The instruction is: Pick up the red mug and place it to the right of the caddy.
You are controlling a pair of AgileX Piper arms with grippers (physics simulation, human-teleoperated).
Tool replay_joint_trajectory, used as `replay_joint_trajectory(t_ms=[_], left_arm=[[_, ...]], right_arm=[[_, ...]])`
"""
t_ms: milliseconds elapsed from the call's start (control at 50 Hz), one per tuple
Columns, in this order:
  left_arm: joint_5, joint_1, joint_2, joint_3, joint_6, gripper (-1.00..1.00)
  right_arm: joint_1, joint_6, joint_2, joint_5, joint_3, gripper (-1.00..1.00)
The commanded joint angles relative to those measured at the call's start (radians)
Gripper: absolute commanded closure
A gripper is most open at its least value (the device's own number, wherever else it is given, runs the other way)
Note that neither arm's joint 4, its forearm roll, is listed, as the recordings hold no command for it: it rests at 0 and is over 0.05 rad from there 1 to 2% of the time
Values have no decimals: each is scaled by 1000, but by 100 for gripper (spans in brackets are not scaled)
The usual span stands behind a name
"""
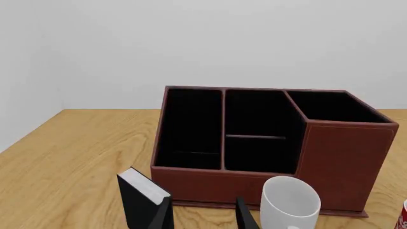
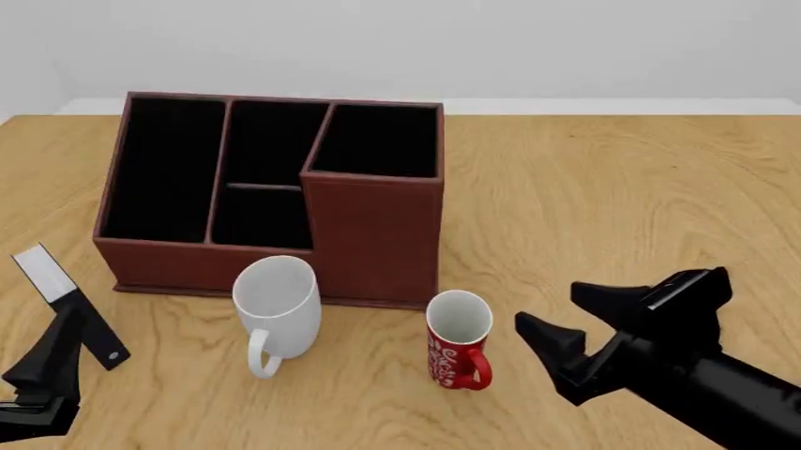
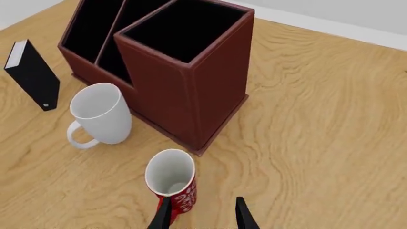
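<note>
stage: approaching, nothing grasped yet | red mug [image 2: 460, 338] standing on table [image 2: 601, 197] just in front of caddy [image 2: 375, 230], near its right corner | right gripper [image 2: 566, 323] hovering beside mug, jaws spread, empty | left gripper [image 1: 203, 215] idling, parted, empty | left: grasping, lifting, placing right of caddy

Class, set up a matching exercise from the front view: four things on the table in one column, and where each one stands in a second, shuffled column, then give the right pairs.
Things:
1. red mug
2. white mug
3. caddy
4. black-and-white slab

Places:
A. far left, near the left gripper
B. at the back, behind both mugs
C. just left of the right gripper
D. in front of the caddy's low compartments

Pairs: 1-C, 2-D, 3-B, 4-A
</note>
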Motion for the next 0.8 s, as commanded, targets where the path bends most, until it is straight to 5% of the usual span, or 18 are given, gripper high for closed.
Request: replay_joint_trajectory(t_ms=[20,800], left_arm=[[0,0,0,0,0,-100],[0,0,0,0,0,-100]], right_arm=[[21,9,35,-43,21,-100],[91,21,223,-210,38,-100]])
